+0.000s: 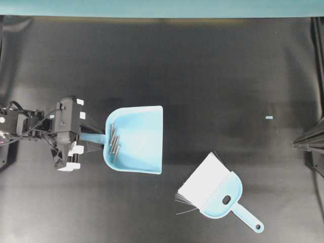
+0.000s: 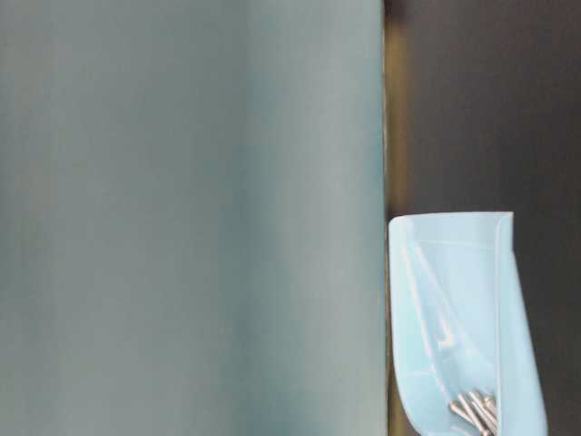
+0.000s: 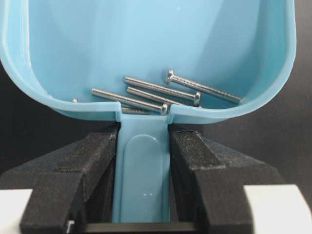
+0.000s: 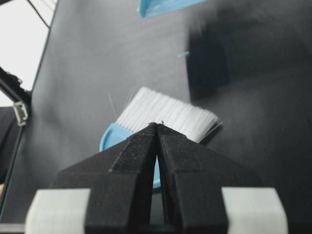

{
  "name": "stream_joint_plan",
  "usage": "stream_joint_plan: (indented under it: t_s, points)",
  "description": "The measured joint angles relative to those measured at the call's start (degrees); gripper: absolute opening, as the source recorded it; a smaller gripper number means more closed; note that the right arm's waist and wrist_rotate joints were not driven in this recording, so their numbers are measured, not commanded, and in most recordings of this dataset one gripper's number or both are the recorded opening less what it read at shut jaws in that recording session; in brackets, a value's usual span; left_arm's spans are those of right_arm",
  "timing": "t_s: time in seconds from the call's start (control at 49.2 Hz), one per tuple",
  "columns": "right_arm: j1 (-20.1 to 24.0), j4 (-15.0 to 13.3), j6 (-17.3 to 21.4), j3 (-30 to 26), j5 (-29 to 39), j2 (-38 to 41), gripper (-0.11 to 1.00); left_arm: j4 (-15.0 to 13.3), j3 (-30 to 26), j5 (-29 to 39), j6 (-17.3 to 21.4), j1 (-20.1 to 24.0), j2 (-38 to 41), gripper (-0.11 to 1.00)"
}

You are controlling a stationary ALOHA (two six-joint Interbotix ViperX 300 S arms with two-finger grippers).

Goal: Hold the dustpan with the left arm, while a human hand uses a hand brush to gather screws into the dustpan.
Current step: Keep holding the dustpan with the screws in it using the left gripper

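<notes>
The light blue dustpan point(image 1: 139, 139) lies left of the table's middle, its wide front edge facing right. My left gripper point(image 1: 90, 142) is shut on its short handle point(image 3: 142, 165), one black finger point(image 3: 85, 161) on each side. Several grey screws point(image 1: 114, 143) lie inside the pan against its back rim, also in the left wrist view point(image 3: 161, 92) and the table-level view point(image 2: 474, 411). The hand brush point(image 1: 217, 192) lies alone on the table at the lower right, bristles toward the pan. No human hand is in view. My right gripper point(image 4: 157, 126) is shut and empty, with the brush point(image 4: 165, 117) beyond its tips.
A tiny blue scrap point(image 1: 269, 117) lies on the black table at the right. The right arm's black tip point(image 1: 309, 137) sits at the right edge. A teal wall point(image 2: 191, 218) fills most of the table-level view.
</notes>
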Motion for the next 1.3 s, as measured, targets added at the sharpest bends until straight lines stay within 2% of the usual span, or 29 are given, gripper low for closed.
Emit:
stream_joint_plan:
  t_s: [1.301]
  points:
    - [0.0, 0.0, 0.0, 0.0, 0.0, 0.0, 0.0, -0.1, 0.1, 4.9, -0.4, -2.5, 0.0, 0.3]
